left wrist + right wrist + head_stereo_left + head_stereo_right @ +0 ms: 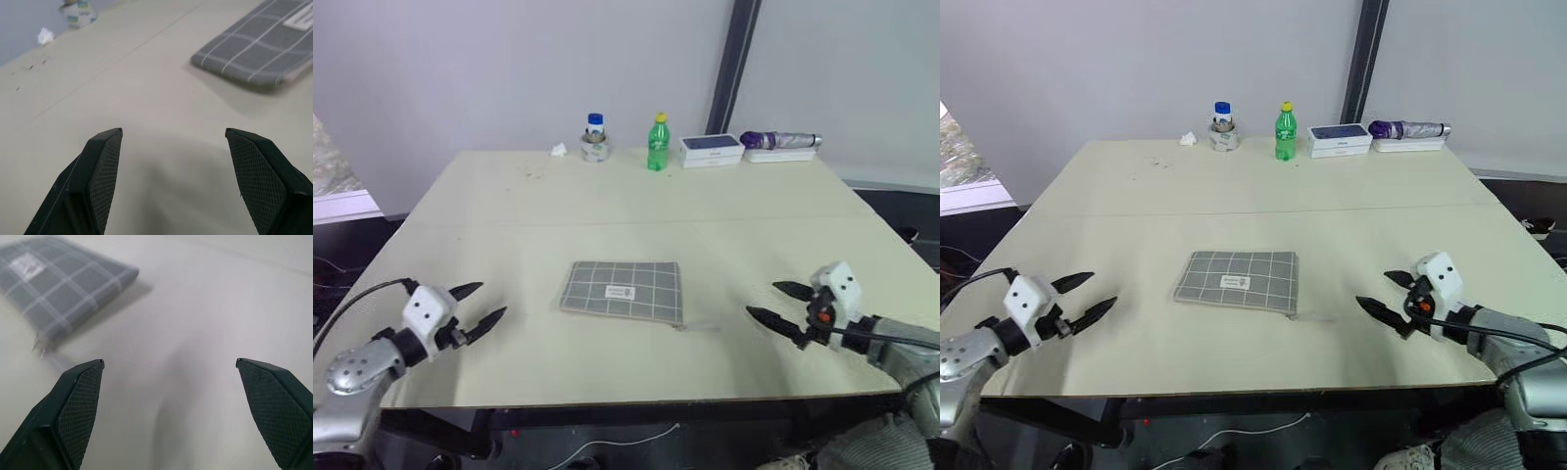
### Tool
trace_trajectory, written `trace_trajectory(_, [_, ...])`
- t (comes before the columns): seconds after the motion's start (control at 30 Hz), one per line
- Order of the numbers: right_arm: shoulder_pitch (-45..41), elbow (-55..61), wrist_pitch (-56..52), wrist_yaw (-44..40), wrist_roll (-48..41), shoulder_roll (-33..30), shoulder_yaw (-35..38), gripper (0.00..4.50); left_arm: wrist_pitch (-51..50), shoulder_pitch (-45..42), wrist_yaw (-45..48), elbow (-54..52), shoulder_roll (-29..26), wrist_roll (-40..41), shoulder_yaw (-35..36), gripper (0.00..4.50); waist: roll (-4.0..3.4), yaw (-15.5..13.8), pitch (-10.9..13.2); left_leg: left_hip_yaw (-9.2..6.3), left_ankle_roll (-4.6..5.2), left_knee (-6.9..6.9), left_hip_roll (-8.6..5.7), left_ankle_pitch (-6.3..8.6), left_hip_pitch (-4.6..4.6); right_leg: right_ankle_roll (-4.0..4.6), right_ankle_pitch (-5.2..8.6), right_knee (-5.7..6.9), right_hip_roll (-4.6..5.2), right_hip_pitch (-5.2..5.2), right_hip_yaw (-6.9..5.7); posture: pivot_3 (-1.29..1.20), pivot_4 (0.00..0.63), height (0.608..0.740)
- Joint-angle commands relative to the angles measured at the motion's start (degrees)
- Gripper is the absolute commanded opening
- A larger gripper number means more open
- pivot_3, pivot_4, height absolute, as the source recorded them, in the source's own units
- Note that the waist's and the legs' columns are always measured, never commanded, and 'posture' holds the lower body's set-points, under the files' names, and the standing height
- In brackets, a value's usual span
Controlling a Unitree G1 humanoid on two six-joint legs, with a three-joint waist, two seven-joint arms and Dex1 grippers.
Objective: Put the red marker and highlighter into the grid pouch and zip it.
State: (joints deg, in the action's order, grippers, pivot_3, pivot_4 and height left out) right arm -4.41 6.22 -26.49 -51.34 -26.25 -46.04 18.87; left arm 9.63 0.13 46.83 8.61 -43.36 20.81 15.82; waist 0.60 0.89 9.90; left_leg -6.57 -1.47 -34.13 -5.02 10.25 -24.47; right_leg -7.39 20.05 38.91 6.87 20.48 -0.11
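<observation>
The grid pouch [624, 290] lies flat in the middle of the table, grey with white lines and a small white label; it also shows as the pouch [259, 46] and the pouch [58, 281] in the wrist views. A thin zipper pull [700, 326] trails from its near right corner. My left gripper [487, 305] hovers open over the table well left of the pouch, nothing between its fingers. My right gripper [771, 301] stands open well right of the pouch, also empty. The red marker and the highlighter are out of view.
Along the table's far edge stand a blue-capped jar on a tape roll [595, 139], a green bottle with a yellow cap [657, 143], a white-and-blue box [711, 149] and a folded purple umbrella [781, 141]. A crumpled white scrap [559, 150] lies near the jar.
</observation>
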Motion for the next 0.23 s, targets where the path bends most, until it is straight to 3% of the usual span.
trace_trajectory(0.03, [0.0,-0.5,2.1,-3.9,-2.3,-1.8,3.2,4.48,-3.3,1.4,0.0,-3.5,-0.7,3.6,4.9,3.54,0.00,0.0,0.0,0.00,0.00,0.01,0.02,0.00,0.00,0.02,0.01,0.00,-0.01,0.00,0.00,0.00,0.150,0.740])
trace_trajectory(0.23, [-1.1,-1.0,3.3,-3.1,-1.3,-0.5,1.9,4.48,-5.8,1.3,0.5,-4.4,-0.7,4.0,6.3,3.54,0.01,-0.3,0.0,0.00,0.00,-0.02,0.00,0.01,0.00,0.04,0.02,-0.01,0.03,-0.03,-0.01,0.00,0.150,0.740])
